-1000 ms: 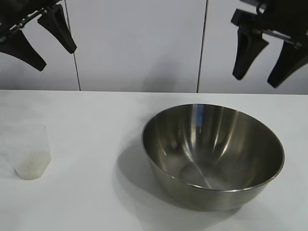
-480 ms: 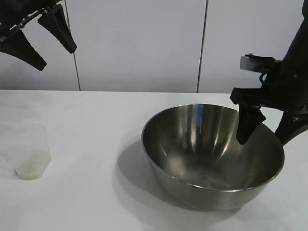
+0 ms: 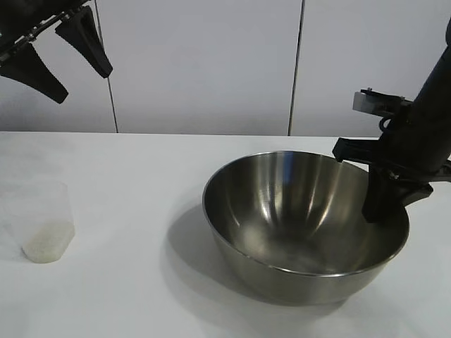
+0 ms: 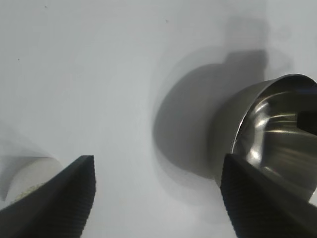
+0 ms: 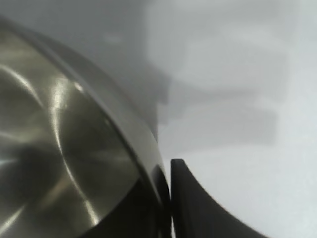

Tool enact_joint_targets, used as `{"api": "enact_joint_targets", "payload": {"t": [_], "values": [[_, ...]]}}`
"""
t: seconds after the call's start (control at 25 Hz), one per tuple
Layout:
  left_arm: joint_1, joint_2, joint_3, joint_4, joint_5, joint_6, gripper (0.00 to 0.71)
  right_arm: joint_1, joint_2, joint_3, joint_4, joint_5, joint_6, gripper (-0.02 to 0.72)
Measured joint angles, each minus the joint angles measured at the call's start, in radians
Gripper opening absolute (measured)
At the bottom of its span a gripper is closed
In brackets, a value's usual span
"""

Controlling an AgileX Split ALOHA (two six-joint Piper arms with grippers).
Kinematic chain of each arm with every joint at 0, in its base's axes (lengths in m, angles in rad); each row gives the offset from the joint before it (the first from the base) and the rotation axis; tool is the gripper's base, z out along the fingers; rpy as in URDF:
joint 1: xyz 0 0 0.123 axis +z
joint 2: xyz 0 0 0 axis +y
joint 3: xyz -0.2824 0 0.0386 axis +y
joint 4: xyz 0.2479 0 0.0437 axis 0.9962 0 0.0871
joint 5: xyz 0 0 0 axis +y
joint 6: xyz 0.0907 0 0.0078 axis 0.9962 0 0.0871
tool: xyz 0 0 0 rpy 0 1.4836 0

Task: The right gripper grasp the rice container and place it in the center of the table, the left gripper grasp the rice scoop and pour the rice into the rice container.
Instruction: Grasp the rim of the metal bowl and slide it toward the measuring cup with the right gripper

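Exterior view: white bench, pale panelled wall behind. Right pincer pinching rice container rim; left pincer spread, raised above rice scoop.

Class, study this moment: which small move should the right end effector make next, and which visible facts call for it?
Probably slide the steel bowl toward the table's center. The right end effector is shut on the bowl's rim, one finger inside, one outside, while the bowl sits right of center. The left end effector hangs open above the cup.
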Motion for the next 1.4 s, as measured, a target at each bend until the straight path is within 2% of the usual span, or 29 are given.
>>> {"api": "enact_joint_targets", "payload": {"t": [0.12, 0.64, 1.0, 1.08, 1.12, 1.28, 1.32, 1.4], "values": [[0.000, 0.000, 0.000, 0.000, 0.000, 0.000, 0.517, 0.023, 0.000, -0.040, 0.035, -0.002, 0.006, 0.012], [0.000, 0.000, 0.000, 0.000, -0.004, 0.000, 0.517, 0.284, 0.104, -0.046, 0.032, -0.104, 0.127, 0.012], [0.000, 0.000, 0.000, 0.000, -0.005, -0.002, 0.517, 0.315, 0.157, -0.047, -0.002, -0.173, 0.181, 0.024], [0.000, 0.000, 0.000, 0.000, -0.013, -0.002, 0.517, 0.315, 0.147, -0.047, 0.007, -0.182, 0.181, 0.082], [0.000, 0.000, 0.000, 0.000, -0.020, -0.002, 0.517, 0.315, 0.139, -0.048, 0.009, -0.189, 0.181, 0.134], [0.000, 0.000, 0.000, 0.000, -0.041, -0.002, 0.517, 0.315, 0.129, -0.049, 0.009, -0.202, 0.186, 0.401], [0.000, 0.000, 0.000, 0.000, -0.047, -0.003, 0.517, 0.315, 0.129, -0.049, 0.009, -0.199, 0.189, 0.445], [0.000, 0.000, 0.000, 0.000, -0.055, -0.003, 0.517, 0.311, 0.123, -0.049, 0.009, -0.192, 0.193, 0.482]]}}
